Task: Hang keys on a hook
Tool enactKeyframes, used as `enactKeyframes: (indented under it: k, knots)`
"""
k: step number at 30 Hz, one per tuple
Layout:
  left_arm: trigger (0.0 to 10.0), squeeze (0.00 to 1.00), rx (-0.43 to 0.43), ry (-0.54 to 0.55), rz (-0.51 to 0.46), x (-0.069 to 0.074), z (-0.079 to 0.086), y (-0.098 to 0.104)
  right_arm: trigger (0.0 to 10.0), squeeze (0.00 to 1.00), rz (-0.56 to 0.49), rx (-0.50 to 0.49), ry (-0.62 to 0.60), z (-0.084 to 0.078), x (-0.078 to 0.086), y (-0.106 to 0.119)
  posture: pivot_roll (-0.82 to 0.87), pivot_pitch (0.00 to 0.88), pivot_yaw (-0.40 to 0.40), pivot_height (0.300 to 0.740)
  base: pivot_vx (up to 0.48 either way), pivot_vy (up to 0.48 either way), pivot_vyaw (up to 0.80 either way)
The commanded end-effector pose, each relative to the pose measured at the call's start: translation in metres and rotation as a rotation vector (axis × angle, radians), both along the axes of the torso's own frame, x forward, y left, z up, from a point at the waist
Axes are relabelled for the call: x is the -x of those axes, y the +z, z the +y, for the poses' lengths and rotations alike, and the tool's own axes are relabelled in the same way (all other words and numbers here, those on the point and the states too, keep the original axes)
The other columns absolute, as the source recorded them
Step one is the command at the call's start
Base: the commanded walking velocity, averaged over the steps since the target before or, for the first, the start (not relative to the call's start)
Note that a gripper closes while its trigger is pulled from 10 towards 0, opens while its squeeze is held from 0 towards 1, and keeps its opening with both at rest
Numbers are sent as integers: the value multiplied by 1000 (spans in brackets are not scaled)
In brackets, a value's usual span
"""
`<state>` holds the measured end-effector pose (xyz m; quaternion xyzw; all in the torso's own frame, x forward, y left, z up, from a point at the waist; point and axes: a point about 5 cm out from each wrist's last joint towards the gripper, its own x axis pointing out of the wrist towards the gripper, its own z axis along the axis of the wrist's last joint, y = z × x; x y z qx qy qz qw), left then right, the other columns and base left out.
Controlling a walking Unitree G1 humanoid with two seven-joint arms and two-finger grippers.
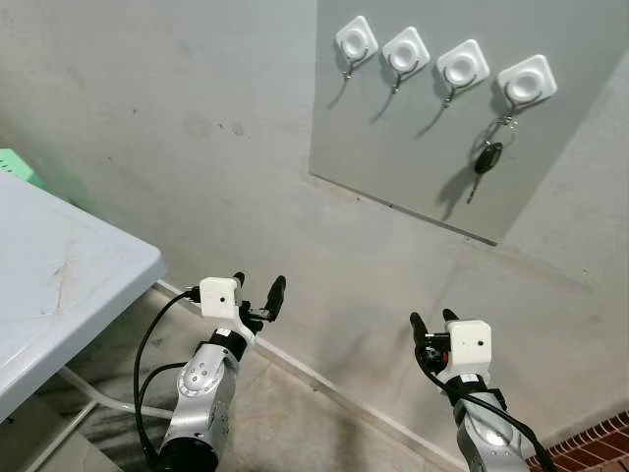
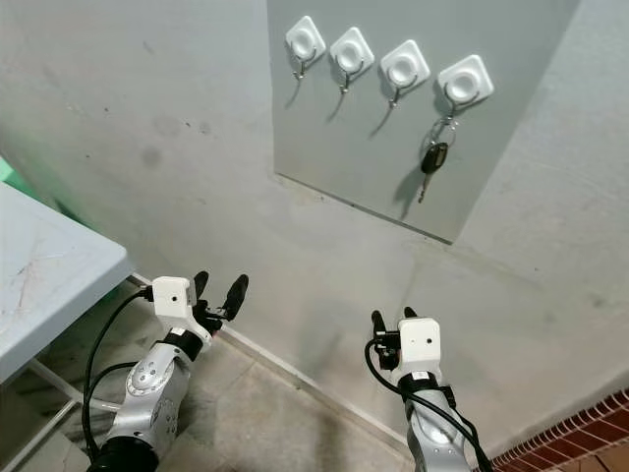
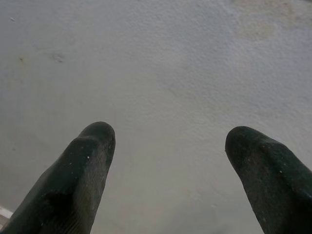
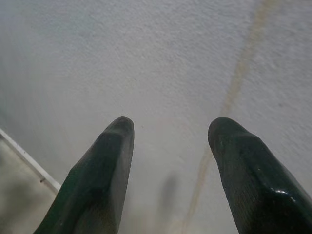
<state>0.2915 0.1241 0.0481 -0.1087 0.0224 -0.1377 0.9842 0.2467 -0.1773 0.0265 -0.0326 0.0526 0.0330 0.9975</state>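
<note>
The keys [image 1: 486, 159] hang from the rightmost hook [image 1: 527, 81] of four on a grey panel [image 1: 413, 157] fixed to the wall [image 1: 197, 147], up at about 1 o'clock from the robot — by the look of it the hanging itself is done. The other three hooks are bare.

Both arms sit low, well apart from the panel. The left hand [image 1: 259, 291] is at roughly 8 o'clock with its fingers [image 3: 87, 165] spread and nothing between them; the right hand [image 1: 430, 323], at about 5 o'clock, is likewise released and empty (its wrist view shows bare wall beyond its fingers [image 4: 105, 170]). A pale tabletop [image 1: 59, 285] juts in at 9 o'clock.

What could go wrong now is mostly a stray move — the right arm swinging up under the panel could knock the keys off the hook, since only a small ring holds them. Turning away, the left arm could clip the tabletop's corner.
</note>
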Motion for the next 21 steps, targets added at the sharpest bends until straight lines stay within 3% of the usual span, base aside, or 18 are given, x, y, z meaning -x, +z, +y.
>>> enactKeyframes:
  k: [1, 21]
  knots:
    - [10000, 0, -12, 2, -2, -2, 0, 2, 10000, 0, -10, -1, -11, -2, -2, 2, -28, 0, -19, 740, 0, 0, 800]
    - [10000, 0, -9, -5, -5, -3, -1, 3, 10000, 0, -11, -2, -16, -2, -1, 1, -33, 0, -14, 740, 0, 0, 800]
